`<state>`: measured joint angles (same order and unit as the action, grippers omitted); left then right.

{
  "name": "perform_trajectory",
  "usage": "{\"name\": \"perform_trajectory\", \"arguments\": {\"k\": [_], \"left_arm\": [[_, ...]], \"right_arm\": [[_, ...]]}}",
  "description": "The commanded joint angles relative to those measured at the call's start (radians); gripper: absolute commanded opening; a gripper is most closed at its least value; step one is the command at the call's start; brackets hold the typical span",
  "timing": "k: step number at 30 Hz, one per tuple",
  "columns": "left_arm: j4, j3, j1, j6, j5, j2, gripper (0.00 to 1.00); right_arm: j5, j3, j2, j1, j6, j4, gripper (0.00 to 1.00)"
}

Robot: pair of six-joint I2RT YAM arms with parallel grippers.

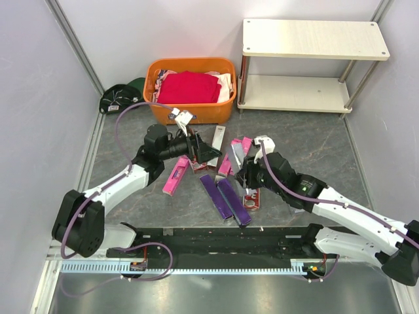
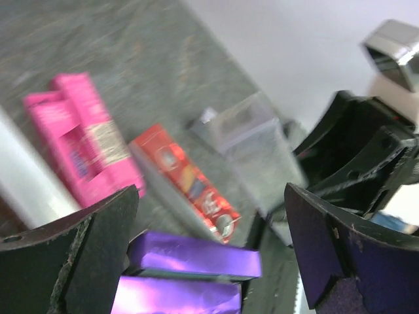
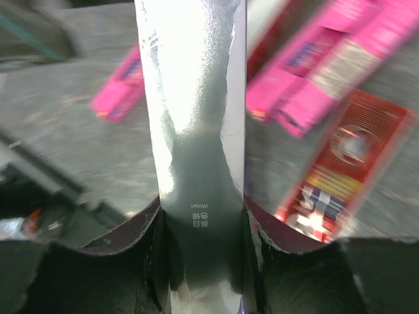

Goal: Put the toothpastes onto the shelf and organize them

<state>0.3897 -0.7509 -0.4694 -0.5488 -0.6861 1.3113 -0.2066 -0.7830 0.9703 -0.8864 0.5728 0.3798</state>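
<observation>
Starting at the near edge, a black base plate (image 1: 216, 237) carries both arms on a dark grey marbled table (image 1: 314, 144), which is closed in by pale walls and slim metal frame posts. Just beyond the plate two dark purple toothpaste boxes (image 1: 226, 199) lie side by side, with a dark red box (image 1: 253, 198) just to their right. The right jaws are clamped around the middle of a silver-grey toothpaste box (image 3: 190, 131), which sticks out on both sides of them over the pile. A hot pink box (image 1: 175, 176) lies to the left, close beside the left arm (image 1: 121, 180). More pink boxes (image 1: 243, 145) and another silver-grey box (image 1: 218, 137) crowd the middle of the table. The left jaws stand wide apart above this heap, holding nothing. Farther back sits an orange plastic basket (image 1: 196, 112) with a red cloth (image 1: 188, 87) in it and a dark bundle (image 1: 121, 97) to its left. The two-tier shelf (image 1: 308, 39) stands at the far right, just beside the basket and well apart from the toothpastes.
</observation>
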Motion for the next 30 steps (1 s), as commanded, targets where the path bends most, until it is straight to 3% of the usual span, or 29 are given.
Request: {"name": "perform_trajectory", "arguments": {"k": [1, 7, 10, 11, 13, 14, 16, 18, 19, 25, 30], "left_arm": [[0.349, 0.005, -0.026, -0.183, -0.197, 0.037, 1.00], [0.508, 0.001, -0.072, -0.252, -0.243, 0.084, 0.98], [0.607, 0.002, -0.081, -0.307, -0.266, 0.114, 0.88], [0.641, 0.005, -0.081, -0.325, -0.280, 0.121, 0.76], [0.699, 0.005, -0.081, -0.368, -0.289, 0.137, 0.62], [0.702, 0.001, -0.081, -0.375, -0.294, 0.140, 0.42], [0.707, -0.001, -0.080, -0.385, -0.294, 0.143, 0.30], [0.707, -0.002, -0.080, -0.390, -0.277, 0.141, 0.28], [0.703, -0.004, -0.078, -0.390, -0.271, 0.140, 0.27], [0.721, -0.019, -0.029, -0.451, -0.199, 0.137, 0.24], [0.748, -0.033, 0.031, -0.523, -0.184, 0.144, 0.24]], "right_arm": [[0.281, -0.073, 0.002, -0.002, -0.060, -0.228, 0.09], [0.367, -0.075, 0.016, -0.003, -0.034, -0.312, 0.10], [0.397, -0.078, 0.031, -0.002, -0.024, -0.335, 0.11], [0.398, -0.076, 0.034, -0.002, -0.021, -0.340, 0.11], [0.391, -0.071, 0.039, -0.002, -0.010, -0.340, 0.13], [0.371, -0.064, 0.035, -0.002, -0.005, -0.340, 0.13], [0.340, -0.045, 0.024, -0.002, 0.009, -0.338, 0.16], [0.290, -0.035, 0.008, -0.002, 0.019, -0.338, 0.20], [0.277, -0.022, 0.002, -0.002, 0.024, -0.340, 0.31], [0.187, 0.016, -0.065, 0.000, 0.030, -0.337, 0.67], [0.171, 0.040, -0.130, 0.000, 0.038, -0.314, 0.73]]}}
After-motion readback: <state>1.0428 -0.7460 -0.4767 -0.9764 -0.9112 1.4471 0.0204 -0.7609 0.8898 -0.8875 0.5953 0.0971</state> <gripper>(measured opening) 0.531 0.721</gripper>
